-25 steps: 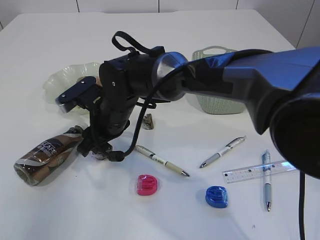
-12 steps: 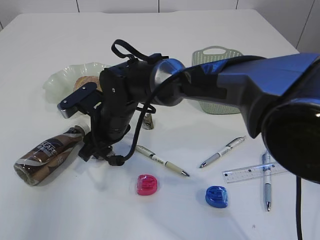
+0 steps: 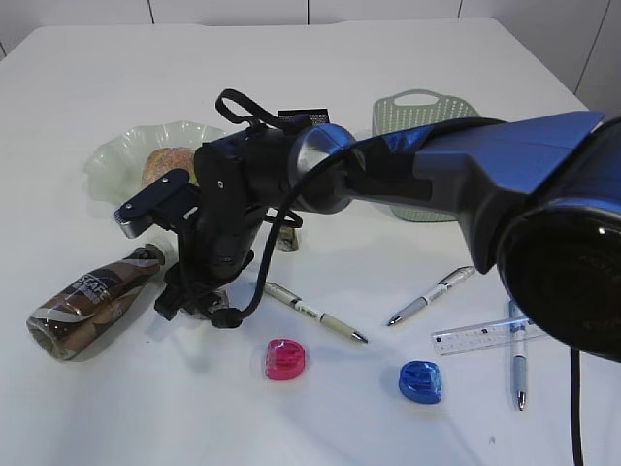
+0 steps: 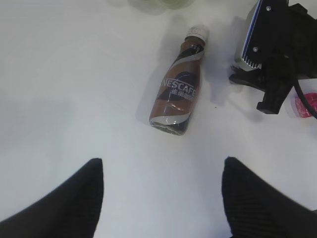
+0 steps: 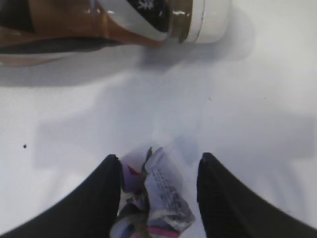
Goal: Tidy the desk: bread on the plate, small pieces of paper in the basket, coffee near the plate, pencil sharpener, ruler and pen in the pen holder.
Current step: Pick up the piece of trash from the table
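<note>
Reaching across to the left, my right gripper point(image 3: 194, 305) has its tips at the desk point(image 3: 320, 427), just right of the coffee's white cap. In the right wrist view it point(image 5: 158, 157) stands open around a crumpled piece of paper point(image 5: 163, 198); the left finger touches it and the right stands off. The coffee point(image 3: 92, 296) lies on its side. The bread point(image 3: 167, 163) rests in the plate point(image 3: 112, 160). My left gripper point(image 4: 162, 161) hangs open over bare desk, short of the coffee point(image 4: 178, 94). Only a black top edge of what may be the pen holder point(image 3: 296, 116) shows above the arm.
A second paper scrap point(image 3: 287, 237) lies behind the arm. Three pens point(image 3: 315, 313) point(image 3: 432, 294) point(image 3: 516, 351), the ruler point(image 3: 485, 337), a pink sharpener point(image 3: 285, 358) and a blue one point(image 3: 420, 381) lie at the front right. The basket point(image 3: 427, 102) stands at the back right.
My right gripper has come down a little toward the desk beside the bottle cap, and more of the bread now shows behind the arm. The left gripper has stayed put.
</note>
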Robot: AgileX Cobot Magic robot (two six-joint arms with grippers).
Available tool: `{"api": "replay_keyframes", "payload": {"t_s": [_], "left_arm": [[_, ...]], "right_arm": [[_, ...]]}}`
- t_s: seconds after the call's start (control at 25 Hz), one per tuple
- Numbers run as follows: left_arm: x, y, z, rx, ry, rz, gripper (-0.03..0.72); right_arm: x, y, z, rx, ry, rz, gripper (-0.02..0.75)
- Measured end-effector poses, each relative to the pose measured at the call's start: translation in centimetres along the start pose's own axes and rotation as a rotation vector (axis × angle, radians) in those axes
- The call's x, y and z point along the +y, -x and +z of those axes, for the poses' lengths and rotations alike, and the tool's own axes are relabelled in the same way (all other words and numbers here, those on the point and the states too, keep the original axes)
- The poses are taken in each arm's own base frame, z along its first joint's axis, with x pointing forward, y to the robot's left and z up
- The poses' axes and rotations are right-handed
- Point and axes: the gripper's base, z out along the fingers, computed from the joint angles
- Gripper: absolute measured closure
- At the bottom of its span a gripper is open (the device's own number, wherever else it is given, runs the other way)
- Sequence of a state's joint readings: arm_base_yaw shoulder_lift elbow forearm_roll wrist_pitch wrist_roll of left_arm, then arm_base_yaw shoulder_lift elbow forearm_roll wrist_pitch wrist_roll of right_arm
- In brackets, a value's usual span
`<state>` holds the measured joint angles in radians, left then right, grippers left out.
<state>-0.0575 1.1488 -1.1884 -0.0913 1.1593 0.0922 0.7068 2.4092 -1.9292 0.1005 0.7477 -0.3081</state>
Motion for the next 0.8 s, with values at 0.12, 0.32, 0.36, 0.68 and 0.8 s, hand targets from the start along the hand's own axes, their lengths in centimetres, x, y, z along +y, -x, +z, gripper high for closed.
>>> {"api": "replay_keyframes", "payload": {"t_s": [0.12,0.32,0.36,0.68,0.8], "left_arm": [[0.00,0.00,0.00,0.000,0.000,0.000,0.162],[0.00,0.00,0.00,0.000,0.000,0.000,0.162],[0.00,0.00,0.00,0.000,0.000,0.000,0.162],[0.00,0.00,0.00,0.000,0.000,0.000,0.162],[0.00,0.00,0.00,0.000,0.000,0.000,0.162]], "right_arm": [[0.00,0.00,0.00,0.000,0.000,0.000,0.368],[0.00,0.00,0.00,0.000,0.000,0.000,0.520],[0.01,0.00,0.00,0.000,0.001,0.002,0.548],[0.01,0.00,0.00,0.000,0.001,0.002,0.721],[-0.01,0.00,0.00,0.000,-0.001,-0.001,0.722]]}}
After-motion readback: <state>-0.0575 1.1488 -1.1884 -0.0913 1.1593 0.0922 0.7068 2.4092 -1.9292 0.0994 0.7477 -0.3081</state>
